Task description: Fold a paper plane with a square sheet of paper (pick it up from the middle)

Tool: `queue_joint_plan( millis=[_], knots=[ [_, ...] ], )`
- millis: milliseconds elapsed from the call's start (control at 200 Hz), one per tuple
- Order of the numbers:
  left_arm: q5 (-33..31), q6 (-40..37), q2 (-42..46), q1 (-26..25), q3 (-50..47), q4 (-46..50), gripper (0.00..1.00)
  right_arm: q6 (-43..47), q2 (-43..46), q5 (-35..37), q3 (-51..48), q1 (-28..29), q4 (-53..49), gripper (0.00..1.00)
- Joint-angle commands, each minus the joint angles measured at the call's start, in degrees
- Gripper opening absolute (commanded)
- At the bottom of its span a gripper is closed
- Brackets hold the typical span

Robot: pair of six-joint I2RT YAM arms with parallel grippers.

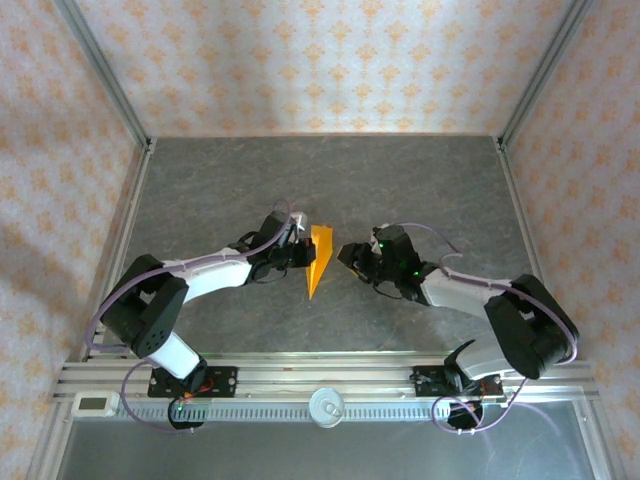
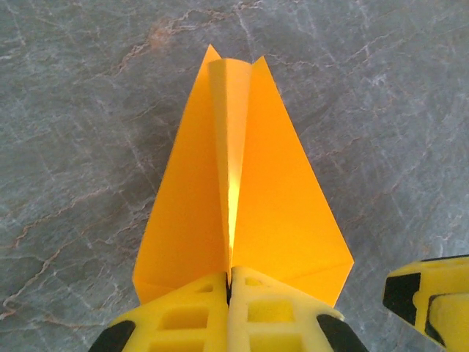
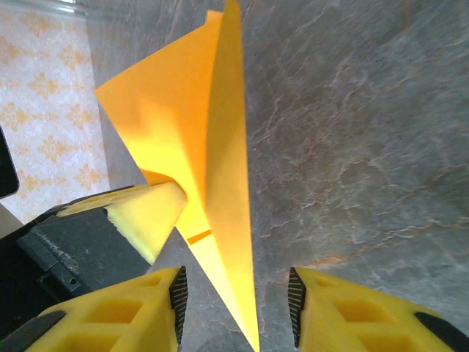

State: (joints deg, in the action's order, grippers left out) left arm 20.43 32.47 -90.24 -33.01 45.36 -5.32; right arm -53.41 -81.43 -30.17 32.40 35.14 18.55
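Claw on outstretched left arm (image 2: 229,282) pinches paper plane (image 2: 275,209).

Orange paper plane (image 2: 242,183); yellow left fingers (image 2: 209,304); grey-veined table (image 2: 73,110); walls (image 1: 320,60) perhaps peach floral.

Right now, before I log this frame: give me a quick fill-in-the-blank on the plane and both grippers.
1. The paper plane is bright ____ in colour.
2. The left gripper is ____ (open/shut) on the plane's raised centre fold.
3. The right gripper is ____ (open/shut), its fingers set apart close to the plane.
Missing words: orange; shut; open.
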Motion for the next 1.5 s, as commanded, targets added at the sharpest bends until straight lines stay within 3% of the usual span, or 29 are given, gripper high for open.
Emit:
queue_joint_plan(
  millis=[0,305,415,520,636,756,926,1491],
  knots=[
    [-2.3,-1.3,-0.8,-0.8,0.7,2.9,0.01,-0.8,-2.8,2.0,2.0,1.0,1.0,0.42],
    [-2.3,-1.3,-1.9,-1.9,1.2,4.1,0.02,-0.3,-11.3,-0.5,6.2,3.0,2.5,0.34],
    [-2.6,-1.3,-2.2,-2.0,1.5,4.9,0.03,-0.2,-13.0,-0.2,6.8,3.1,2.0,0.22],
    [-2.8,-1.3,-2.5,-2.0,1.7,5.9,0.09,-0.5,-13.7,-0.6,6.5,3.1,3.1,0.11],
    [-2.1,-1.3,-1.7,-2.0,1.4,5.8,0.18,-1.2,-14.0,-0.3,5.9,3.1,3.9,0.07],
    [-1.4,-1.3,-0.2,-2.0,0.9,6.3,0.29,-1.7,-14.1,-0.2,5.4,3.1,4.2,0.06],
    [-0.5,-1.3,2.5,-2.1,-0.5,6.7,0.37,-1.8,-14.3,-0.1,5.2,3.1,4.3,0.06],
    [-1.0,0.0,1.8,-3.3,-2.5,7.1,0.4,-2.0,-14.6,0.2,5.0,3.1,4.3,0.06]
  ],
)
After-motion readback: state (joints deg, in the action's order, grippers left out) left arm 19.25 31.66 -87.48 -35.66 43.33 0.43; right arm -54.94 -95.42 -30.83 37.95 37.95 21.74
